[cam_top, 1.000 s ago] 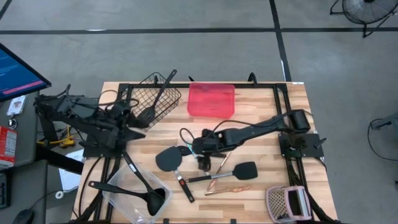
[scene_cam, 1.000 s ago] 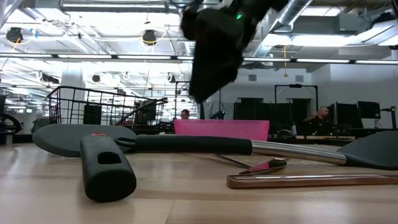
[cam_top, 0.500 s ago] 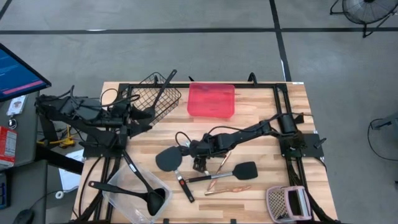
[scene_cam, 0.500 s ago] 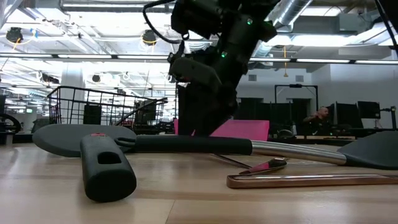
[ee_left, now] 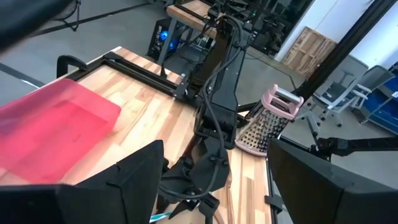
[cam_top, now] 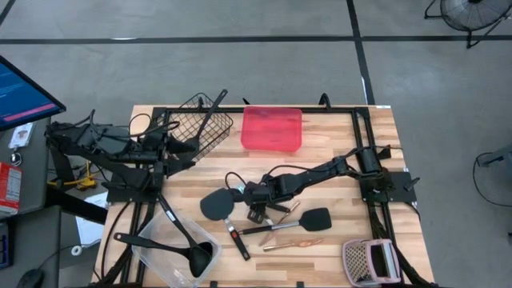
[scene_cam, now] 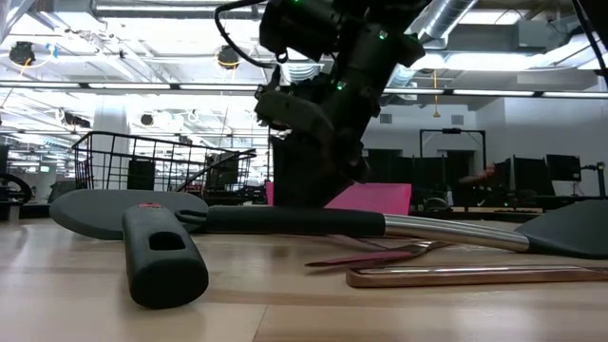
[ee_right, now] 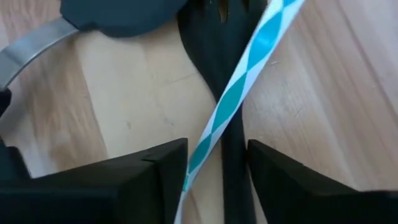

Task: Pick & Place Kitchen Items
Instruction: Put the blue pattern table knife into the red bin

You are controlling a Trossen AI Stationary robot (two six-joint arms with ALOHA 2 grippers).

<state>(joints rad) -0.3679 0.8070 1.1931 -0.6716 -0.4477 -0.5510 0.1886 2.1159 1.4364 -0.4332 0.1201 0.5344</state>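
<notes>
Two dark fingers (ee_right: 143, 180) of my right jaws stand apart, low over the tabletop (ee_right: 130, 106), with a slim black handle (ee_right: 231, 155) and a teal-and-white striped straw (ee_right: 249, 59) running between them. Only my right wrist view shows this. From above, my right arm (cam_top: 336, 168) covers the spot, and I see just that these jaws sit mid-tabletop between the round black spatula (cam_top: 216, 204) and the black turner (cam_top: 316, 217). The low view adds that they reach down close to the wood, behind the turner's long handle (scene_cam: 294, 220), with a copper stick (scene_cam: 475, 275) lying nearer the camera.

My left jaws are wide apart and hold nothing, waiting near the left edge beside the wire basket (cam_top: 210, 138). Past them my left wrist view catches a pink grater (ee_left: 267, 121) standing upright near the far corner. From above that grater shows as a pink-framed mesh box.

Three containers show from above. The wire basket holds one black slotted utensil (cam_top: 192, 146), its handle leaning out over the rim. The red tray (cam_top: 272, 128) sits beside it at the back edge. The clear tub (cam_top: 152, 256) at the front left holds a black ladle (cam_top: 200, 254) and another black utensil (cam_top: 132, 238), both handles sticking out. More copper sticks (cam_top: 292, 244) lie loose by the turner.
</notes>
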